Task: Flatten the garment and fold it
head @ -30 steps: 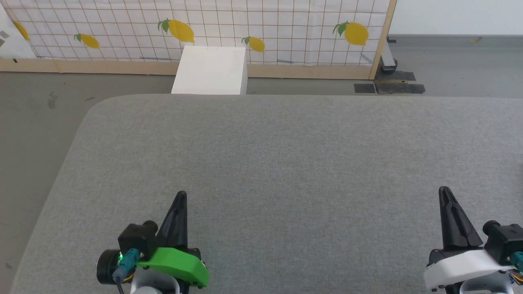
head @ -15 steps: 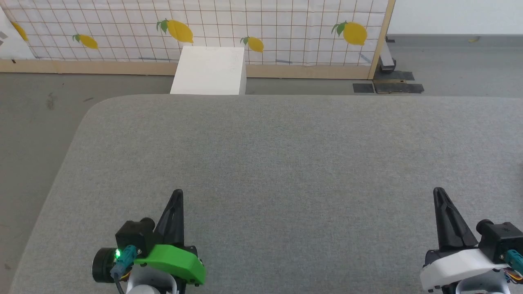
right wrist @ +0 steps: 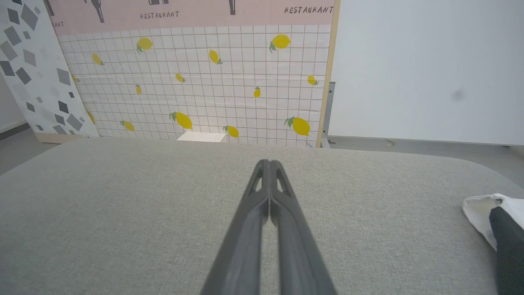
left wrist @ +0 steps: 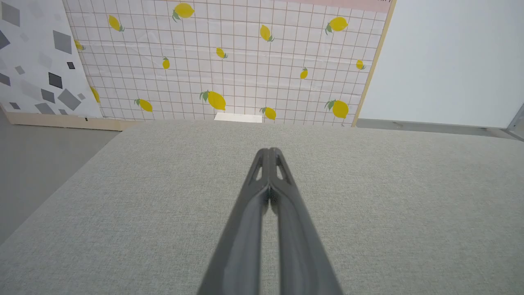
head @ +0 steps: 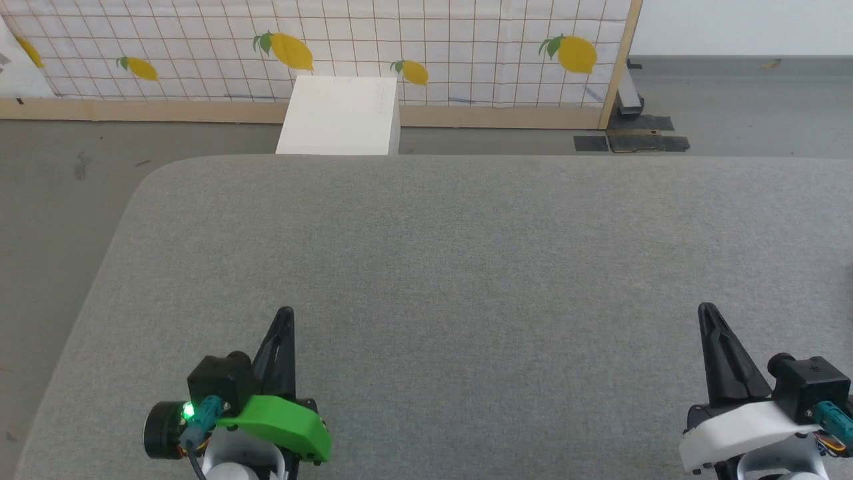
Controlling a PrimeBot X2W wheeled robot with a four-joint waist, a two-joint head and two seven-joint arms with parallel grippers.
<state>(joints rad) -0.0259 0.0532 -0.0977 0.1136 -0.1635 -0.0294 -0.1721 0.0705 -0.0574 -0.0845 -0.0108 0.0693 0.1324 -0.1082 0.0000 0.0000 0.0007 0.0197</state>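
Observation:
A corner of the garment (right wrist: 491, 221), white cloth with a black part, lies bunched on the grey table (head: 453, 253) at the right edge of the right wrist view, well to the right of my right gripper (right wrist: 269, 163). That gripper (head: 705, 311) is shut and empty, hovering over the table's near right. My left gripper (head: 286, 313) is at the near left, also shut with nothing in it; its fingertips (left wrist: 270, 151) meet over bare cloth.
The table has rounded far corners. Behind it stand a white box (head: 340, 115) on the floor and a lemon-print grid panel (head: 400, 47) with a wooden frame. Grey floor lies to the left and beyond.
The whole head view has drifted slightly, so both grippers sit a little further left in it. Neither gripper has opened or touched anything.

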